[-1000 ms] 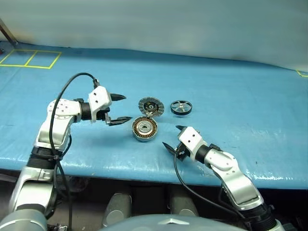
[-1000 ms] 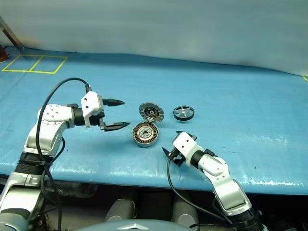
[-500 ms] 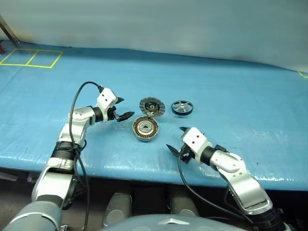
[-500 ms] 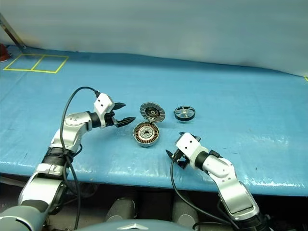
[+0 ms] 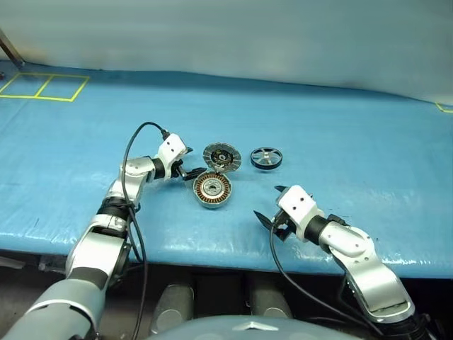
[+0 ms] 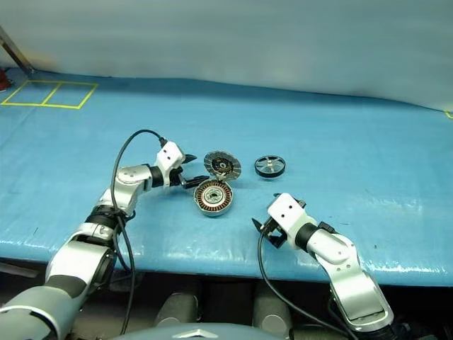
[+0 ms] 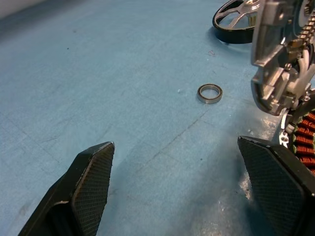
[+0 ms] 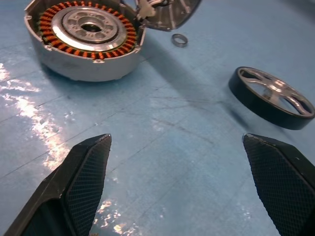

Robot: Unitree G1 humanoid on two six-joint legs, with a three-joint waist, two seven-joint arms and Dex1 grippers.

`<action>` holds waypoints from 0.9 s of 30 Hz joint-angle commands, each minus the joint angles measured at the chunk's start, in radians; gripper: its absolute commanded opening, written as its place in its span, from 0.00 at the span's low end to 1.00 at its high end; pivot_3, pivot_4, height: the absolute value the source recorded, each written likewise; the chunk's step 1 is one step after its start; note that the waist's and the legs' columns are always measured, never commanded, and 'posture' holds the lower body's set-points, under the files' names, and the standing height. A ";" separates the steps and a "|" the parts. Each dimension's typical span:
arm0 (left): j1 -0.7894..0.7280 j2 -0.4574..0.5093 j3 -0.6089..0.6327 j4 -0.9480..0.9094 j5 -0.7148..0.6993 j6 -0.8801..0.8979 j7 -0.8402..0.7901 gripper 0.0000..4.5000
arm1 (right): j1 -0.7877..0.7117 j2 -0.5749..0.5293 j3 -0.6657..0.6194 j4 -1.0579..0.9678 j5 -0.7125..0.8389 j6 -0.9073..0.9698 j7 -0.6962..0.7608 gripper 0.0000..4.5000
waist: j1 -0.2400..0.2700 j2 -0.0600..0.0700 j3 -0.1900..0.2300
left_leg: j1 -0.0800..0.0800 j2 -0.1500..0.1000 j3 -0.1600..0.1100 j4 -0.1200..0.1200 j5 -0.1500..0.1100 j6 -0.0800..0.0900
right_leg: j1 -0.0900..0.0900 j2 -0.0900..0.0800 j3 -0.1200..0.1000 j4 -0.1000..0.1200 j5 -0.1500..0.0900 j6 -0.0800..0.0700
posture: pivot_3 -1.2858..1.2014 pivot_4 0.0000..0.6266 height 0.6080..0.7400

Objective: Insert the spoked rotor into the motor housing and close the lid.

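The housing [image 5: 212, 189] lies mid-table, a shallow silver case showing copper windings around a silver hub. The lid [image 5: 222, 156] stands tilted open at its far edge, ribbed face showing. Right of the lid lies the rotor [image 5: 266, 158], black-rimmed with silver spokes. A small ring [image 7: 209, 93] lies between them. The left gripper [image 5: 186, 170], jaws open, is just left of the housing; the right gripper [image 5: 272, 205], jaws open, is near and right.

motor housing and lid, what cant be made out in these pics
- Housing: left wrist view, cut off by the picture edge and partly behind the gripper finger.
- Lid: right wrist view, cut off by the top edge; whether it is joined to the housing is unclear.
- Lid's outer face: head views, turned away from the camera.
- Small ring: too small in the head views.
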 commanded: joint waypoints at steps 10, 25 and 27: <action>0.489 0.151 0.172 -0.824 -0.264 0.268 -0.005 0.97 | -0.321 0.126 -0.042 0.356 0.029 -0.079 -0.087 1.00 | 0.004 0.001 0.001 | 0.000 0.000 0.000 0.000 0.000 0.000 | 0.000 -0.002 0.000 0.000 0.000 -0.001 | 0.52 0.24 1.00; 0.745 0.074 0.170 -1.138 -0.360 0.374 0.144 0.97 | -0.674 0.186 0.000 0.935 0.007 -0.366 0.000 1.00 | -0.007 0.004 0.002 | 0.001 0.000 0.000 -0.002 0.000 0.000 | 0.000 0.000 0.000 0.000 -0.001 -0.002 | 0.52 0.24 1.00; 0.758 0.068 0.167 -1.148 -0.361 0.372 0.155 0.97 | -0.710 0.201 0.000 0.995 0.018 -0.396 0.025 1.00 | -0.008 0.004 0.002 | 0.001 0.000 0.000 -0.002 0.000 0.000 | 0.000 0.000 0.000 0.000 -0.001 -0.002 | 0.52 0.24 1.00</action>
